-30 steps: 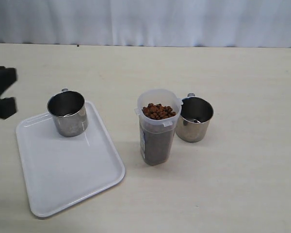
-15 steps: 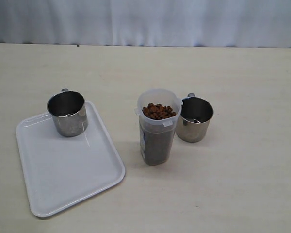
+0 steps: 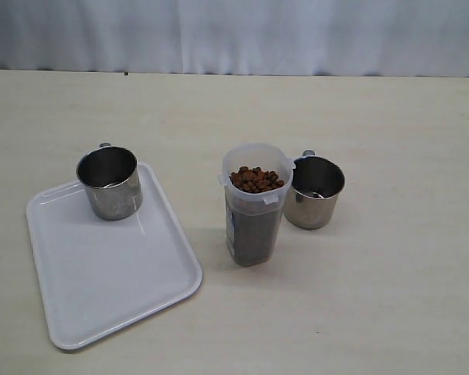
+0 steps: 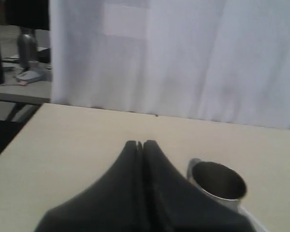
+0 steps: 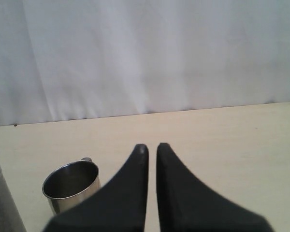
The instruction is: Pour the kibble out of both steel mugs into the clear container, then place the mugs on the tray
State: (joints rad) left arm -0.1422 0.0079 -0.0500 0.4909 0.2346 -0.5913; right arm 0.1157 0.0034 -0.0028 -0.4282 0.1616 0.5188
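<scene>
The clear container [image 3: 254, 207] stands mid-table, filled to below the rim with kibble [image 3: 255, 180]. One empty steel mug [image 3: 109, 182] stands upright on the far corner of the white tray [image 3: 117, 273]. The other steel mug [image 3: 313, 191], also empty, stands on the table just right of the container. Neither gripper shows in the exterior view. My left gripper [image 4: 139, 143] is shut on nothing, with the tray's mug [image 4: 217, 181] beside and below it. Drawn back from the other mug [image 5: 71, 186], my right gripper [image 5: 151, 146] is shut and empty, with a thin slit between its fingers.
A white curtain [image 3: 234, 35] hangs along the table's far edge. The container's wall [image 5: 0, 203] shows at the edge of the right wrist view. A side desk with clutter [image 4: 24, 72] stands past the table in the left wrist view.
A second ago my left gripper stood slightly open at the left edge of the exterior view; it has since drawn out of that view and shut. Mugs, container and tray have not moved.
</scene>
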